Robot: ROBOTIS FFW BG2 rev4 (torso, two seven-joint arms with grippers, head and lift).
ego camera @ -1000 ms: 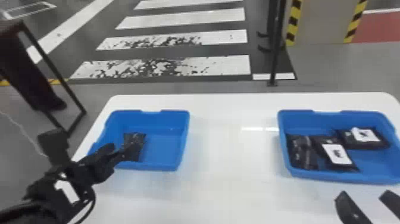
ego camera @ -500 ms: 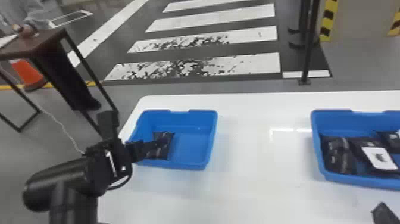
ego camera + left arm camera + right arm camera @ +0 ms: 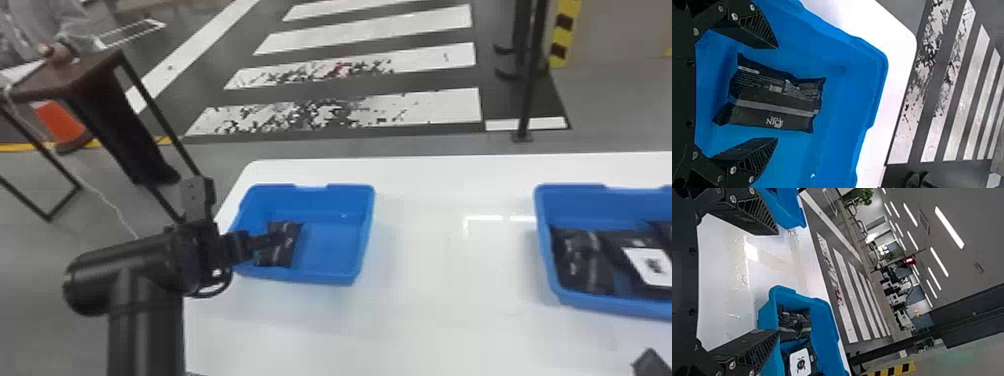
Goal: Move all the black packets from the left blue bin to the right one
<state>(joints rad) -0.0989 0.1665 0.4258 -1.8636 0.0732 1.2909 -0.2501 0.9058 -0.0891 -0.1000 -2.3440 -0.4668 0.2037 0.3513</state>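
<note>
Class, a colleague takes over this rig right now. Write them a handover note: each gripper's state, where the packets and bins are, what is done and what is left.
Left gripper: over the left bin, jaws open on either side of a black packet, not gripping it.
Right gripper: jaws open and empty, near the right bin.
Done: at least three packets lie in the right bin.
Left: one packet in the left bin, to be grasped, carried across and released in the right bin.

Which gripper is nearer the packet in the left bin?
Left. The left gripper hangs open over the packet; the right gripper is across the table, near the right bin.
</note>
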